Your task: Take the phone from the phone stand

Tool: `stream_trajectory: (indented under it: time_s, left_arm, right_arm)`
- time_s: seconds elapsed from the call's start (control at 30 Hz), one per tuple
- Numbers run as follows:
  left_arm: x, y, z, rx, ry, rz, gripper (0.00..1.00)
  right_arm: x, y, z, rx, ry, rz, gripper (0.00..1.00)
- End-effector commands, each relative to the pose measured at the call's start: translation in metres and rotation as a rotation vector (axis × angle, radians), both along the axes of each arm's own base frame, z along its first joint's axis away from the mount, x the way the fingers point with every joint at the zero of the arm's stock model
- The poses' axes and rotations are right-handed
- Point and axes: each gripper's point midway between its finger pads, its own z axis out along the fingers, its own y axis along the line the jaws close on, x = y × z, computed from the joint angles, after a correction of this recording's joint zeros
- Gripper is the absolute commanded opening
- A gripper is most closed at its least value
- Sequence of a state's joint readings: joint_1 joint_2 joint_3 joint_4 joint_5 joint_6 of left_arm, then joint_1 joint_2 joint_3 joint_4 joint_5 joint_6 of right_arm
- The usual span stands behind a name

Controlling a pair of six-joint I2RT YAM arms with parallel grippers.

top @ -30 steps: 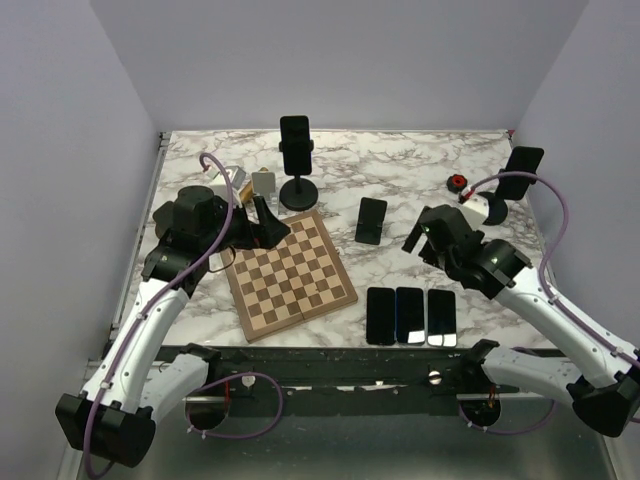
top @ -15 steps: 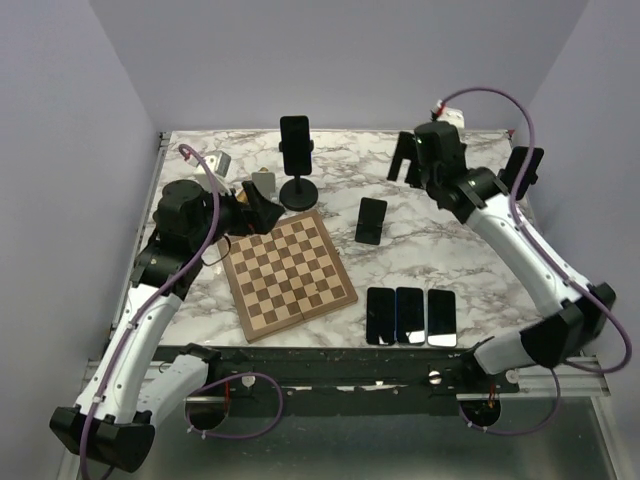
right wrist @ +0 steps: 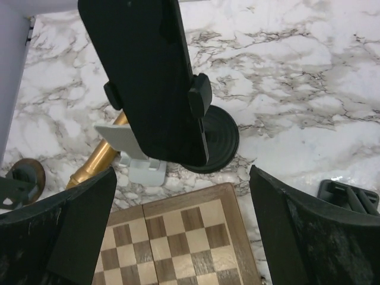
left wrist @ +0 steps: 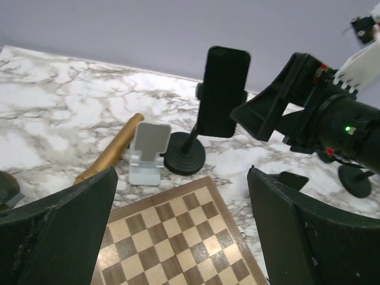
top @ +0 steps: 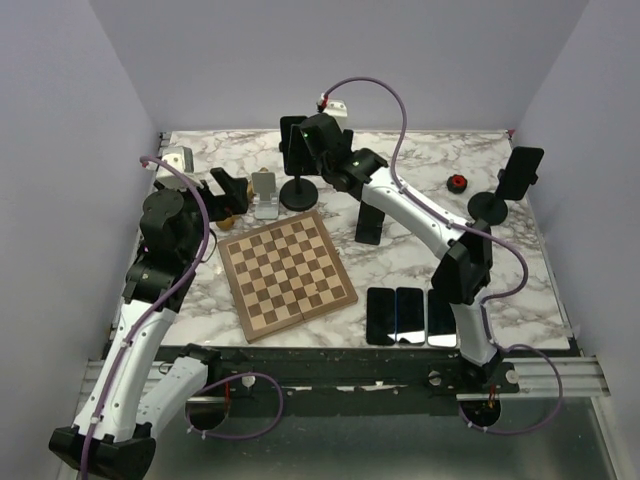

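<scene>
Swung over from the far right, the right claw (right wrist: 181, 228) gapes wide, close by the phone (right wrist: 139, 77), itself clamped upright in the phone stand (right wrist: 221, 142); left claw (left wrist: 184, 237), equally wide, hovers left of the stand, apart.

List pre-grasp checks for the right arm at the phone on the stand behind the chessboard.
1. Right hand open: ok.
2. Phone upright and clamped in phone stand: ok.
3. Phone inside the right hand's opening: not ok, it sits ahead of the tips.
4. Left hand open and apart from the phone stand: ok.
5. White holder clear of the phone stand's base: cannot tell, they sit very close.
</scene>
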State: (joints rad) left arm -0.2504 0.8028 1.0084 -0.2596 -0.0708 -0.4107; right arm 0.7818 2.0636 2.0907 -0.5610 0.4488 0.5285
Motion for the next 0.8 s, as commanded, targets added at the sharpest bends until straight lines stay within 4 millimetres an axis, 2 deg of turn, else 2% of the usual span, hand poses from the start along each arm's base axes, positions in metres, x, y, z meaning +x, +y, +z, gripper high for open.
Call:
stream_trajectory:
  time_s: [0.0, 0.17, 0.37, 0.5, 0.77]
  left_arm:
    - [0.008, 0.022, -0.017, 0.067, 0.021, 0.107, 0.99]
    - [0.012, 0.017, -0.026, 0.06, 0.05, 0.093, 0.99]
    - [0.014, 0.014, -0.027, 0.05, 0.058, 0.08, 0.99]
    - [0.014, 0.014, -0.03, 0.046, 0.065, 0.081, 0.99]
    - [0.014, 0.016, -0.032, 0.046, 0.064, 0.092, 0.99]
  right_arm:
    - [0.033, 0.002, 0.013, 0.072, -0.086, -0.119, 1.0]
    - [0.048, 0.016, 0.019, 0.028, -0.178, -0.148, 1.0]
    - [0.06, 0.02, 0.028, -0.038, -0.27, -0.186, 1.0]
    - [0.067, 0.024, 0.021, -0.055, -0.288, -0.198, 1.0]
    - [0.073, 0.042, 0.021, -0.114, -0.373, -0.201, 1.0]
